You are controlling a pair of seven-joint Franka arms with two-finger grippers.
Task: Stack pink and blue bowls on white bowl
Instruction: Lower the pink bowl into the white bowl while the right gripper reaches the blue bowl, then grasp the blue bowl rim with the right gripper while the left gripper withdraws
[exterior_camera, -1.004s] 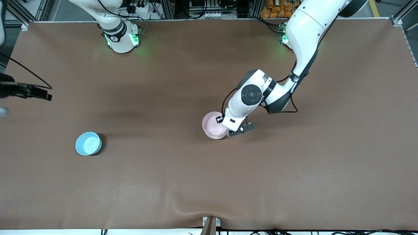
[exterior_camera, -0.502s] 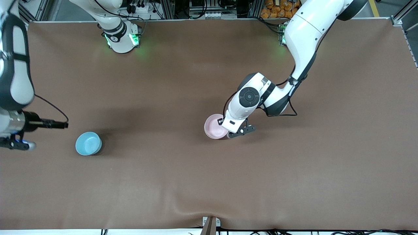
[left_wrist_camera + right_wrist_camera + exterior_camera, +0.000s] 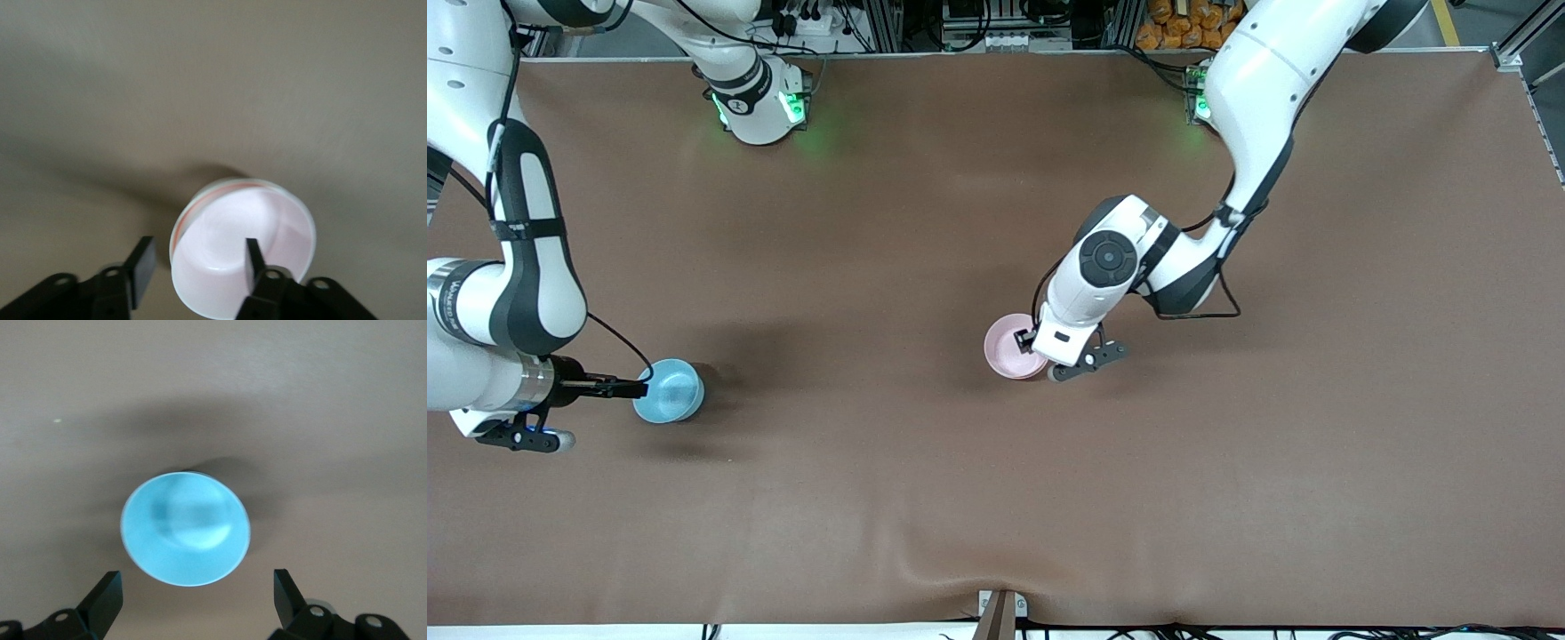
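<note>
Glossy round pink bowl (image 3: 1014, 347), nested in the white bowl (image 3: 200, 200), is straddled by the parted left claw (image 3: 195, 270); blue bowl (image 3: 669, 390) is flanked by the wide-open right claw (image 3: 197, 603) on the desk (image 3: 996, 498).

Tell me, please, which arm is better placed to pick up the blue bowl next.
Right. The right gripper hangs open just above the blue bowl, its fingers wide apart. The left gripper is at the pink bowl, its fingers straddling that bowl's rim, near the middle of the table.

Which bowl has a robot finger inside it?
The pink bowl: one of the left gripper's fingers is inside. The blue bowl has none.
</note>
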